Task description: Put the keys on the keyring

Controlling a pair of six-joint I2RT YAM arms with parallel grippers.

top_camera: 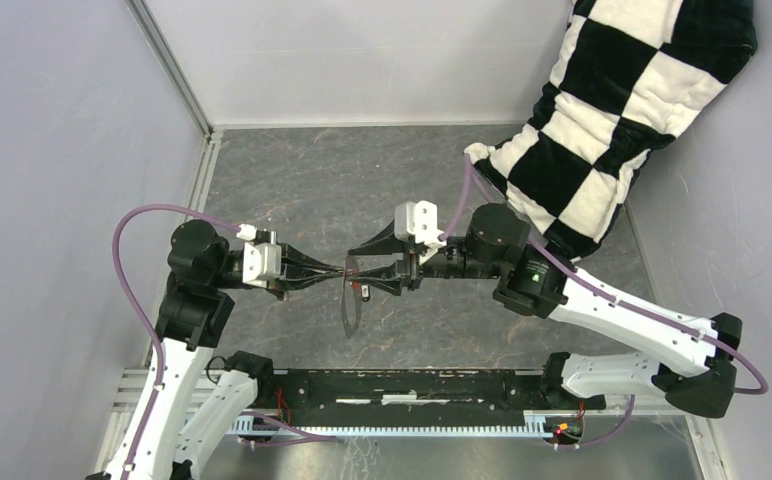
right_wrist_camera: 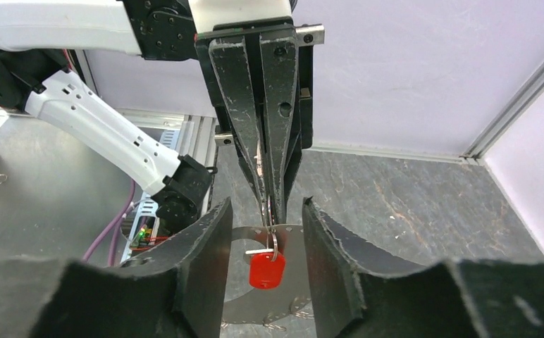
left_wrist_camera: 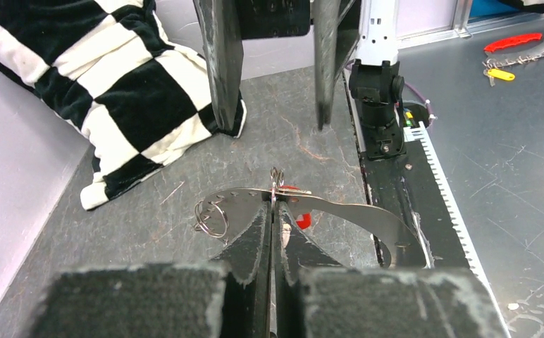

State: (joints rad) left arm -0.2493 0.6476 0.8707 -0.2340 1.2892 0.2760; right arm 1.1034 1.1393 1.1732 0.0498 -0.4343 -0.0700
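Grey table [top_camera: 362, 180] below: keyring [left_wrist_camera: 354, 211] clamped by left gripper [left_wrist_camera: 273, 205], red key [right_wrist_camera: 267, 270] seemingly threaded; right gripper [right_wrist_camera: 266, 211] spread, empty. Other key must likely be fetched.

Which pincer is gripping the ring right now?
The left pincer, shut on the keyring; the right pincer stands open astride the red key.

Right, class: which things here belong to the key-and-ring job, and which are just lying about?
Job: keyring; red key; left gripper, shut on the ring; right gripper, open around the key.
Lying about: checkered cushion; yellow tag; red piece.
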